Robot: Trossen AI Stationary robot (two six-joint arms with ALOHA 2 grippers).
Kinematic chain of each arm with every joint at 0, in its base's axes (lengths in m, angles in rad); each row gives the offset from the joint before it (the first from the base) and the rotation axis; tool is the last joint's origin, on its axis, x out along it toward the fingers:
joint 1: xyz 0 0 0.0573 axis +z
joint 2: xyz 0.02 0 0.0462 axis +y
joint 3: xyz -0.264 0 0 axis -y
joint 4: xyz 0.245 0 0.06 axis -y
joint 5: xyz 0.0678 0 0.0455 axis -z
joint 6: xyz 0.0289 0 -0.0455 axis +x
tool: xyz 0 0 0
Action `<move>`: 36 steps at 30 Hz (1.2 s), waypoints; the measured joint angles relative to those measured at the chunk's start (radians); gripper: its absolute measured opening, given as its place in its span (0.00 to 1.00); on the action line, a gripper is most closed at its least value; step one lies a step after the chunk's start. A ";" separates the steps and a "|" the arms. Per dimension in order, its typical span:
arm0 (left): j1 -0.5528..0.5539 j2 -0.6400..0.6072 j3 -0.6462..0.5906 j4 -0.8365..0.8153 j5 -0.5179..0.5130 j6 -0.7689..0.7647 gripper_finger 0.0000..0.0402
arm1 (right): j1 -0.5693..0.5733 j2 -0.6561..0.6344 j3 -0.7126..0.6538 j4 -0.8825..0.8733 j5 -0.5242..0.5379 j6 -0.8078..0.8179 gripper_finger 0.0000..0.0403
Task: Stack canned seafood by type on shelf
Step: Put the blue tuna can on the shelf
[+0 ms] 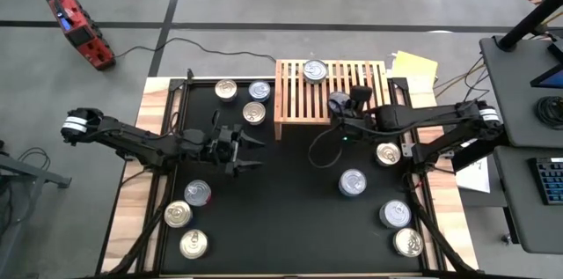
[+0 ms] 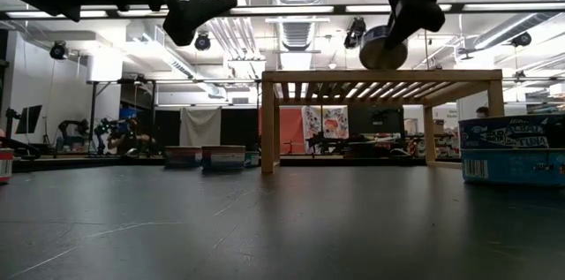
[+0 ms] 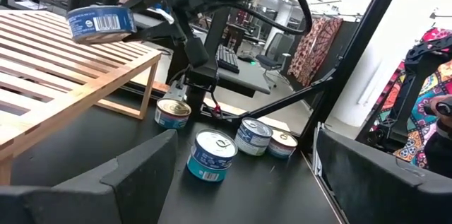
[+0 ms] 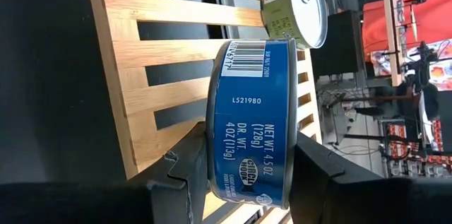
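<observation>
Right hand (image 4: 244,174) grips a blue can (image 4: 253,121) above the shelf (image 1: 295,103) — seemingly untouched.

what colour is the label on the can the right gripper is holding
Blue, with white print and a barcode; the can shows best in the right wrist view, clamped in the right gripper.

Your right gripper (image 1: 339,110) is raised, arm reaching inward, fingers (image 4: 185,160) clamped on a load. Your left gripper (image 1: 251,150) hovers mid-table, fingers spread wide.
</observation>
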 joint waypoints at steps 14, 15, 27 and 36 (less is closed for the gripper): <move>0.000 0.000 0.000 0.000 -0.002 0.004 0.80 | 0.000 0.038 -0.001 0.002 0.002 0.019 0.50; 0.000 0.000 0.000 0.000 -0.002 0.004 0.80 | 0.000 0.038 -0.001 0.002 0.002 0.019 0.50; 0.000 0.000 0.000 -0.001 -0.001 0.008 0.80 | -0.003 0.031 -0.001 0.005 -0.125 0.147 0.53; 0.000 0.000 0.000 -0.001 -0.001 0.008 0.80 | -0.035 0.027 -0.001 0.016 -0.129 0.233 0.61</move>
